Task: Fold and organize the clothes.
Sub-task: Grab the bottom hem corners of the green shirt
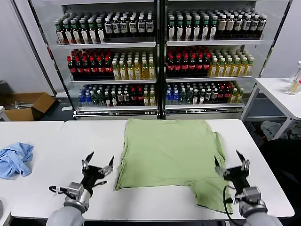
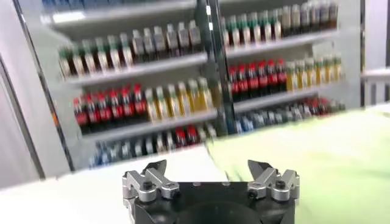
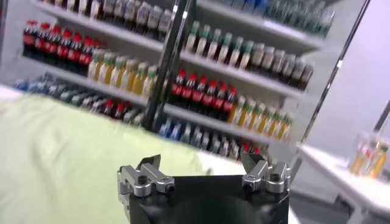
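Shirt (image 1: pixel 169 157) lies flat on the white table (image 1: pixel 84 141), light green, spread from the far edge toward me, plain side up as far as I can see. One sleeve lobe trails to the near right corner, close to the table's front edge. Its left edge runs straight, near side slightly rumpled.

Room: bare tabletop left of the shirt, between it and a crumpled light blue cloth (image 1: pixel 15 159) on the adjoining table to my left. Narrow white strip right of the shirt before the table's right edge. Second small table (image 1: pixel 282 96) far right with a bottle or two on it.

Left gripper (image 1: pixel 98 165) hovers over bare table just left of the shirt's near-left corner, fingers (image 2: pixel 149 176) spread wide, nothing between them, not touching cloth. Right gripper (image 1: pixel 231 162) sits just beside the right sleeve near the front edge, fingers (image 3: pixel 149 170) also spread wide and holding nothing; I can't tell whether it brushes the fabric.

Behind the table: glass-fronted shelving (image 1: pixel 160 56) full of drink bottles, dark, red-labelled, yellow and green ones. Labels too small and blurred for me to read any brand.
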Tool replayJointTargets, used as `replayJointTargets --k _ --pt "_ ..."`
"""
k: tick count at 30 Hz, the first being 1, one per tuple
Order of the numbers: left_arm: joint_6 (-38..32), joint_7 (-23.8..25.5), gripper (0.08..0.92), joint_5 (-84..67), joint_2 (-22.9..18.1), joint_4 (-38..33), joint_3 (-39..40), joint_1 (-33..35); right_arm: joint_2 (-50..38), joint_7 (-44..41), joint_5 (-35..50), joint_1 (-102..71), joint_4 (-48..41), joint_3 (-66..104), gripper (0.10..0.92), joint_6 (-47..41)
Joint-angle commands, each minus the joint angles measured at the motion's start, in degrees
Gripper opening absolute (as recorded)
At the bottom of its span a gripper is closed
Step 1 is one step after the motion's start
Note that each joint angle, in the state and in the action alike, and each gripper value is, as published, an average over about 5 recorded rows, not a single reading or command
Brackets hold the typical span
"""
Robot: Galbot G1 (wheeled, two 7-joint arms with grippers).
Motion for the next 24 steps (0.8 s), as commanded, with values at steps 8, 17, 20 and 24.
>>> replayJointTargets --k 8,17,20,24 --pt "10.5 -4.3 0.823 -6.8 1.0 -1.2 4.0 3.1 -0.6 0.3 6.4 -9.5 -1.5 1.5 0.823 -0.1" --pt "10.5 -5.8 0.823 -6.8 -0.1 -0.4 6.1 2.4 0.7 0.3 7.2 -7.3 -3.4 0.0 0.823 1.3" --pt "10.5 -8.2 0.823 -6.7 -0.6 0.5 6.5 1.4 0.8 0.0 7.7 -6.9 -3.5 -0.3 0.823 1.3" --pt "10.5 -10.3 0.822 -6.7 -0.8 1.3 6.2 0.4 0.7 0.2 10.3 -6.4 -3.9 -0.8 0.823 0.5"
